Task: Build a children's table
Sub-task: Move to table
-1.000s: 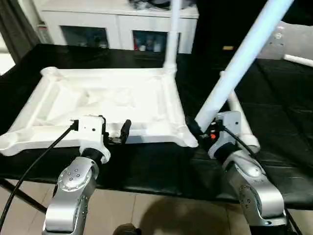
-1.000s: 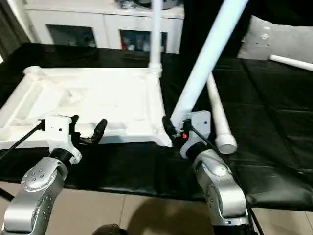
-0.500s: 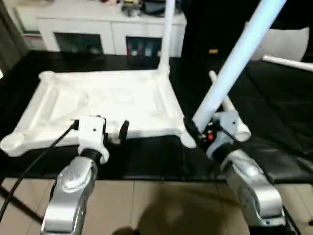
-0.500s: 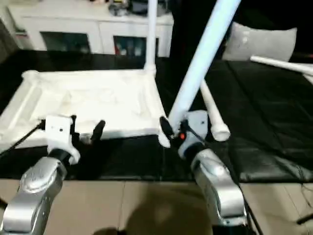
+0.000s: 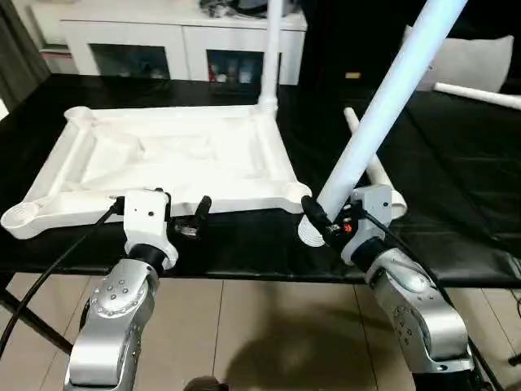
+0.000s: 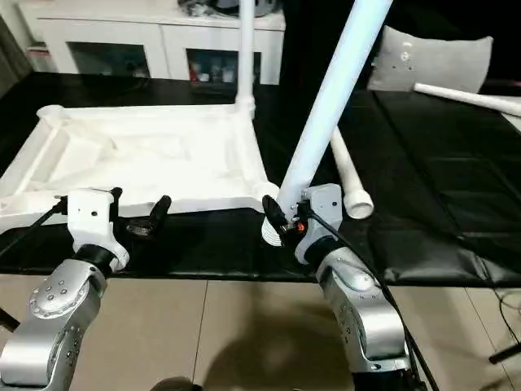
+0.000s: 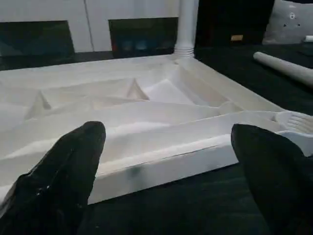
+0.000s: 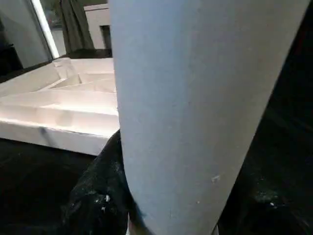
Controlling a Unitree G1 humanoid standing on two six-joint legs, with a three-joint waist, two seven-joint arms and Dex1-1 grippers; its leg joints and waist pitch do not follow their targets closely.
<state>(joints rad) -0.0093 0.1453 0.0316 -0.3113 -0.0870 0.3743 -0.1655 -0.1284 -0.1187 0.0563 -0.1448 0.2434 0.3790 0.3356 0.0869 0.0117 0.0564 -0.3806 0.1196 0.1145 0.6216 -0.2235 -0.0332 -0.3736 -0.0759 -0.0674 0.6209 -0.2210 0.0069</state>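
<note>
Gripping a white tapered leg [image 5: 383, 106] near its thick end, the right hand [image 5: 326, 224] tilts it beside the tabletop's [image 5: 175, 159] near right corner socket [image 5: 297, 195]. The left hand [image 5: 175, 220], fingers spread wide, hovers at the upturned tabletop's near edge on the black surface [image 5: 456, 163].

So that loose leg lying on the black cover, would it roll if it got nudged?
Probably. The loose leg is a smooth round tube lying flat on the black cover, so a sideways nudge would likely roll it. Its taper suggests it would curve rather than roll straight. It looks stiff and hollow, so probably light.
</note>
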